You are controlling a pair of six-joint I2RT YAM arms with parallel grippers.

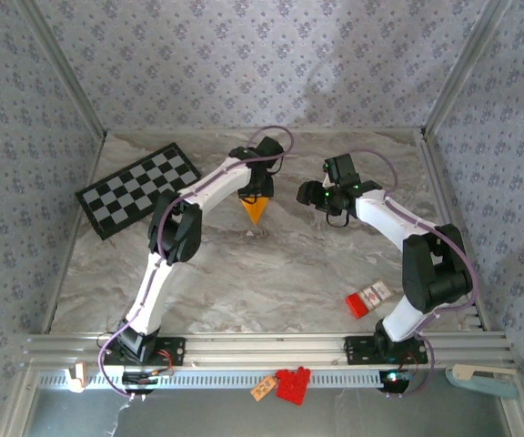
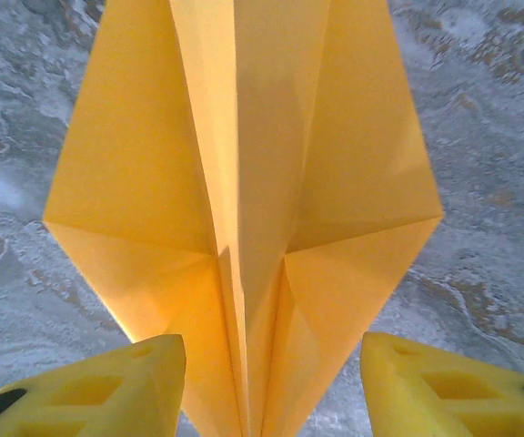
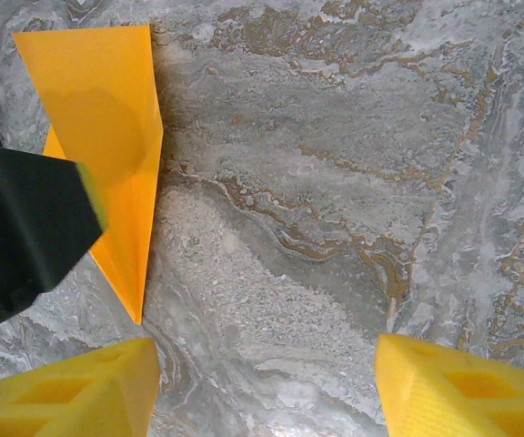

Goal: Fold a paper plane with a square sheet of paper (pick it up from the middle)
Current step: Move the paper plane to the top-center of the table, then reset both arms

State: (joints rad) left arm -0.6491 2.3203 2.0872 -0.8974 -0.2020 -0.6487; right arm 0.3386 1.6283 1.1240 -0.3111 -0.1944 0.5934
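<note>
On marble tabletop (image 1: 271,273), found paper plane (image 2: 244,182), bare stone off both wing edges; saw left gripper (image 2: 271,364) spread astride its crease, right gripper (image 3: 267,364) spread near its tip.

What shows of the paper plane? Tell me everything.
The paper plane is plain orange-yellow paper, folded into a narrow pointed dart with a sharp centre crease and triangular flaps folded in on both sides. It lies on the marble table in the far middle, nose toward the near edge. The left gripper hangs over it, open, its yellow fingers standing either side of the centre ridge without pinching it. Whether a finger grazes the paper's edge cannot be told.
</note>
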